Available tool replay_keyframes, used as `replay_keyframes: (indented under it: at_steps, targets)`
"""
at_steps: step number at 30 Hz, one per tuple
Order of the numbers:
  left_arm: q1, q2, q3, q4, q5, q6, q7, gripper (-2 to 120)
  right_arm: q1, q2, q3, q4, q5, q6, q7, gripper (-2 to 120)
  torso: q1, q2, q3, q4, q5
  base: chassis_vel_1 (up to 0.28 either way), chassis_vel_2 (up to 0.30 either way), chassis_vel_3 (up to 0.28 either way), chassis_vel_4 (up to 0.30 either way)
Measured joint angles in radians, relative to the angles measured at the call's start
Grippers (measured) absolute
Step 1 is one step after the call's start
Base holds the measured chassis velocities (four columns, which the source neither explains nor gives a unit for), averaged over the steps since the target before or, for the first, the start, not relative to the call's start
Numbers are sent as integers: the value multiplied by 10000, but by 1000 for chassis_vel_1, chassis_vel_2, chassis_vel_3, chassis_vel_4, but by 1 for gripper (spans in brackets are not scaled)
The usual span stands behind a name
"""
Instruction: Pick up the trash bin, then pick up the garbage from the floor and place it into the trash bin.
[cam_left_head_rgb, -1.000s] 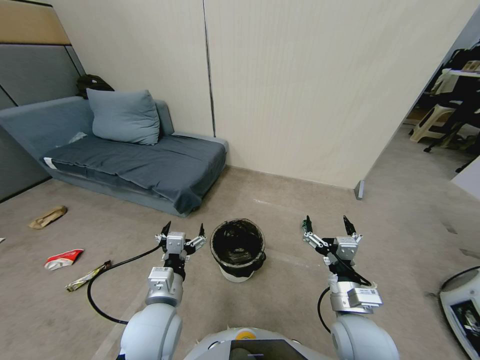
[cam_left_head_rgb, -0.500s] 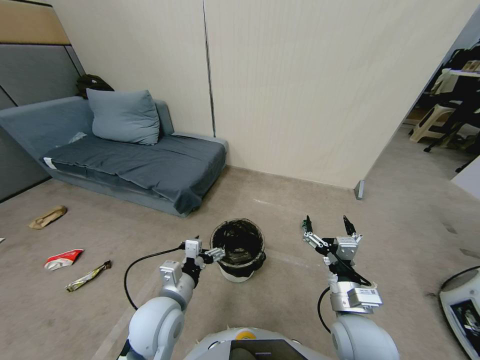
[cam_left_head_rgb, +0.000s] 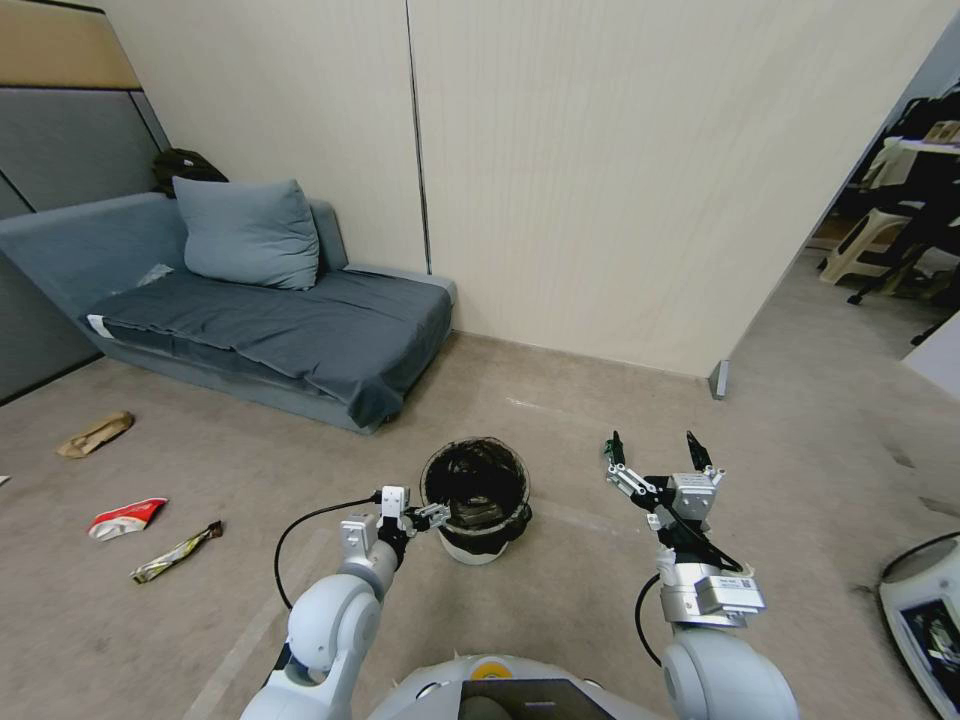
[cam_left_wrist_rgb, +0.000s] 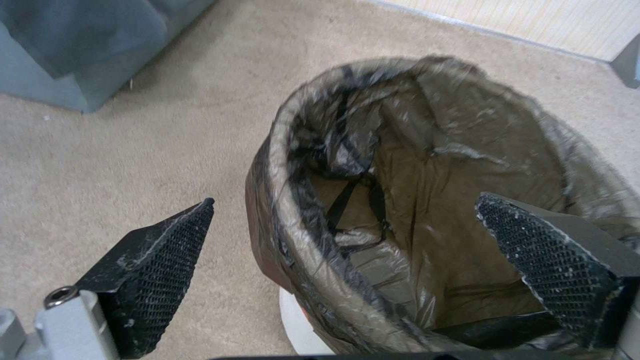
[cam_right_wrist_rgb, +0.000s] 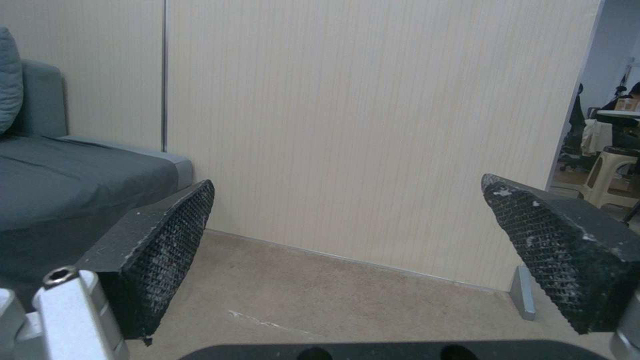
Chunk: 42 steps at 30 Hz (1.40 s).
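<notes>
A grey sofa (cam_left_head_rgb: 260, 320) stands against the pale panelled wall (cam_left_head_rgb: 650, 170) on the robot's left, with a blue-grey cushion (cam_left_head_rgb: 248, 232) propped on it and a dark sheet draped over its seat. The beige carpeted floor (cam_left_head_rgb: 560, 400) spreads out in front of it.

The trash bin (cam_left_head_rgb: 476, 500), a small round white bin lined with a black bag, stands upright on the floor just ahead of the robot, between its two arms. In the left wrist view its bag liner (cam_left_wrist_rgb: 427, 165) gapes wide.

The left pincer (cam_left_head_rgb: 412, 515) sits low beside the bin's left side, spread wide apart; in the left wrist view one finger lies outside the rim (cam_left_wrist_rgb: 293, 200) and the other over the bin's mouth, straddling the rim without closing on it. The right pincer (cam_left_head_rgb: 655, 452) hovers to the right of the bin, well apart from it, its fingers also spread wide and holding nothing.

The garbage lies far to the left on the floor: a brown paper bag (cam_left_head_rgb: 95, 434) near the sofa's end, a red-and-white packet (cam_left_head_rgb: 126, 518), and a thin yellowish wrapper (cam_left_head_rgb: 175, 552) just beside it.
</notes>
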Motion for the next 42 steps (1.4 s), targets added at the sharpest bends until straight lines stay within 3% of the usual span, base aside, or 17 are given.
replay_keyframes:
  at_steps: [24, 27, 30, 35, 42]
  targets:
    - [-984, -579, 117, 1999, 298, -147, -264, 98, 1, 0, 0, 0, 0, 0, 0, 100, 0, 0, 0, -1, 0, 0, 0, 0, 0]
    - [-992, -626, 134, 2178, 337, -152, -301, 92, 0, 0, 0, 0, 0, 0, 0, 100, 0, 0, 0, -2, 1, 0, 0, 0, 0]
    - [-984, -676, 135, 2307, 362, -190, -342, 76, 0, 0, 0, 0, 0, 0, 0, 100, -1, 1, -1, 2, 4, 0, 0, 0, 0]
    - [-946, -717, 159, 2386, 359, -203, -438, 63, 0, 1, 0, 0, 0, 0, 0, 100, -1, 2, -3, 3, 8, 0, 0, 0, 0]
    - [-806, -791, 255, 2407, 362, -212, -598, 32, 0, 1, 0, 0, 0, 0, 0, 100, -2, 3, -3, 2, 5, 0, 0, 0, 0]
